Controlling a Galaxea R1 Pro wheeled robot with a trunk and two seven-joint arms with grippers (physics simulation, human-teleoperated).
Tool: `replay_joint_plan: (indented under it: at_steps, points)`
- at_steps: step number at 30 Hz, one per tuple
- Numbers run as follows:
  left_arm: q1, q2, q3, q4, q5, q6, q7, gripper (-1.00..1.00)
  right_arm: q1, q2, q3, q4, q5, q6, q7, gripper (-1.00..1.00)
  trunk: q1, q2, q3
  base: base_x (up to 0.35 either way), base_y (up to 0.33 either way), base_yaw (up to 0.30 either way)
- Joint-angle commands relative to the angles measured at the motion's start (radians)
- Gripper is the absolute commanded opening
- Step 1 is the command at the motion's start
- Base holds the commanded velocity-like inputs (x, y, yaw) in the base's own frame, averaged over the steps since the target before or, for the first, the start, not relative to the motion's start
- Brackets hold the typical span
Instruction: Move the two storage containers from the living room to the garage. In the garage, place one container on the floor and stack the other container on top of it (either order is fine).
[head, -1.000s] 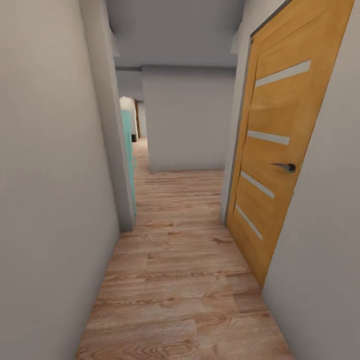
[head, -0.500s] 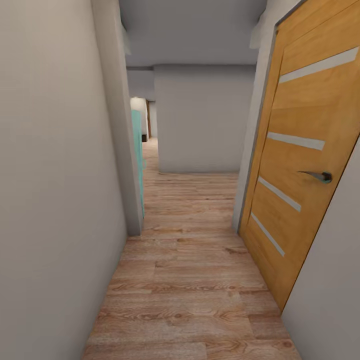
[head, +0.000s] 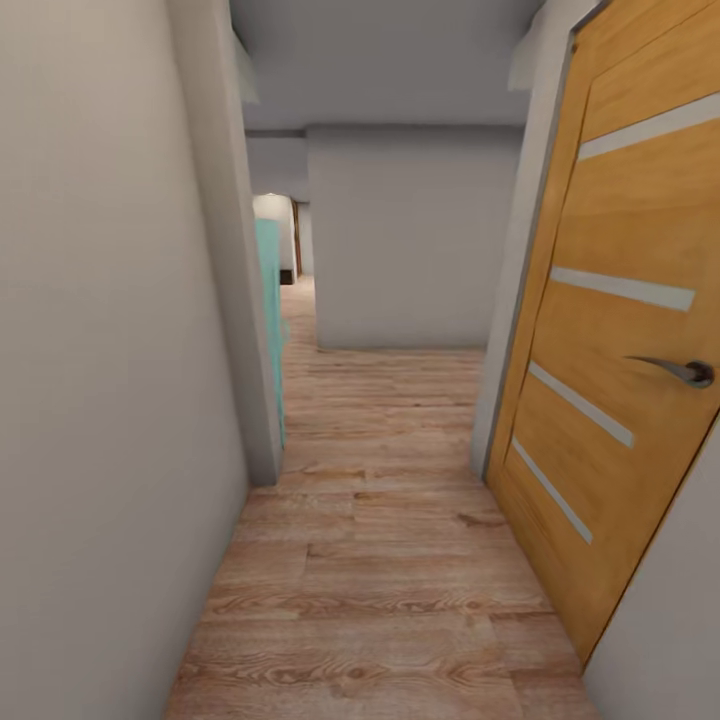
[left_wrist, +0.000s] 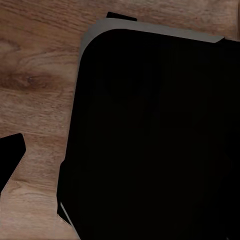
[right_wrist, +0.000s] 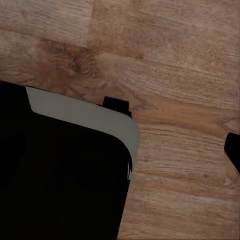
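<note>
**Robot in narrow hallway, no containers in view**

Head view, left to right: plain pale grey wall (head: 100, 400) runs along the near left side and ends at a corner partway down. Just past that corner a teal panel (head: 271, 320) stands upright on edge, looks like a door or board, cannot tell which. Beyond it a narrow passage (head: 290, 240) goes further back on the left, brightly lit at its far end, with a dark strip there, too small to read. Centre: light wood-plank floor (head: 390, 560) runs from near to far and stops at a pale grey far wall (head: 410, 240) that faces the camera. Grey ceiling (head: 380, 60) above. Right: orange-wood door (head: 610, 330) with four pale stripes set in a grey frame (head: 510, 330), dark metal lever handle (head: 680, 370) near its near edge. Door looks closed or close to it, hard to tell from this angle. More pale wall at the near right corner.

Left wrist view: a large black body with a grey rounded edge (left_wrist: 150, 140), robot's own part, over the plank floor; a small black tip at the edge of the picture. Right wrist view: same kind of black body with a grey rim (right_wrist: 65, 175) over the planks.

Jaws of the left and right grippers: cannot tell, fingers not clearly shown. Where the storage containers are: cannot tell from these views.
</note>
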Motion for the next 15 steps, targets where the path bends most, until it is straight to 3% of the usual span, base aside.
replay_joint_plan:
  at_steps: [1, 15]
  points:
    - [0.000, 0.000, 0.000, -0.001, 0.006, -0.001, 0.001, 1.00, -0.001, 0.003, 0.009, 0.001, -0.009, -0.002, 0.004, 1.00, 0.001, 0.000, -0.001, 0.322, 0.000, 0.000]
    - [0.000, -0.001, 0.001, 0.000, 0.006, -0.001, 0.000, 1.00, -0.001, 0.007, 0.005, -0.002, -0.014, 0.002, 0.004, 1.00, 0.001, 0.000, -0.001, 0.322, 0.000, 0.000]
